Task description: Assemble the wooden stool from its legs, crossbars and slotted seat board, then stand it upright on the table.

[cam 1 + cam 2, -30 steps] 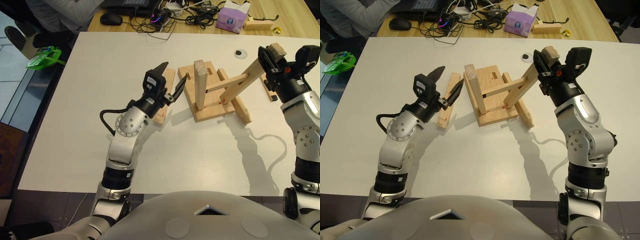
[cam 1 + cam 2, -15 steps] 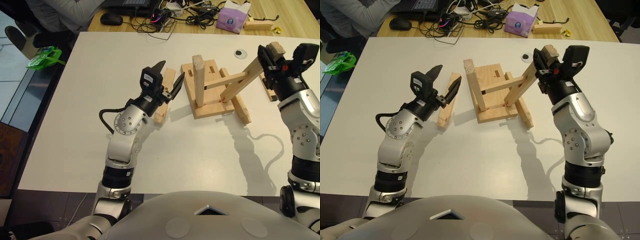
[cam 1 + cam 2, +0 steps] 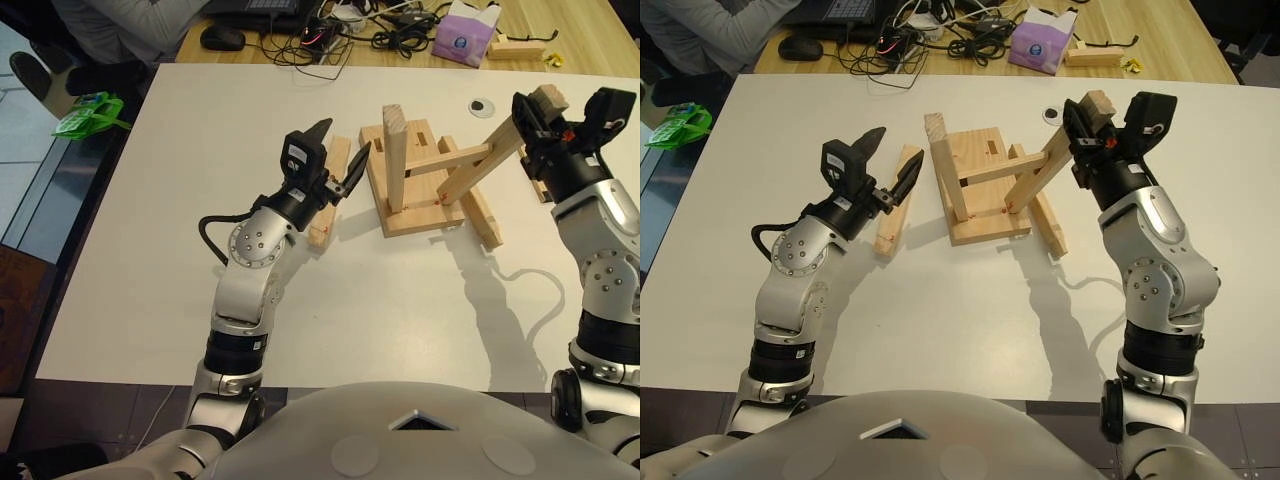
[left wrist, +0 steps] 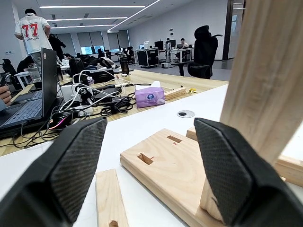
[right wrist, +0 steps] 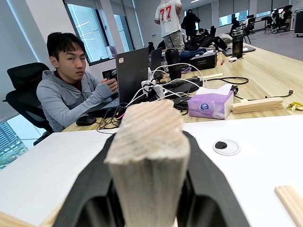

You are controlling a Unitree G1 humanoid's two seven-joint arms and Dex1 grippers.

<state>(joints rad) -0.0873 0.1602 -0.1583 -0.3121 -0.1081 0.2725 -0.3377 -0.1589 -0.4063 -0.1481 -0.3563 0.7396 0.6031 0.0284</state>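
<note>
Left eye view: left gripper (image 3: 345,137) aloft, jaws wide; right gripper (image 3: 552,110), jaws around tilted leg (image 3: 478,167)

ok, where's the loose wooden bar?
Head views: the bar lies flat on the table just left of the seat board, below the open left gripper.

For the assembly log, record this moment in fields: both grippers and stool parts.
left gripper: open, empty, beside the loose bar
right gripper: shut on the top end of the tilted leg
seat board: flat on the table, slots showing
upright leg: standing on seat board, joined to tilted leg by crossbar
stool: unfinished, not upright
</note>
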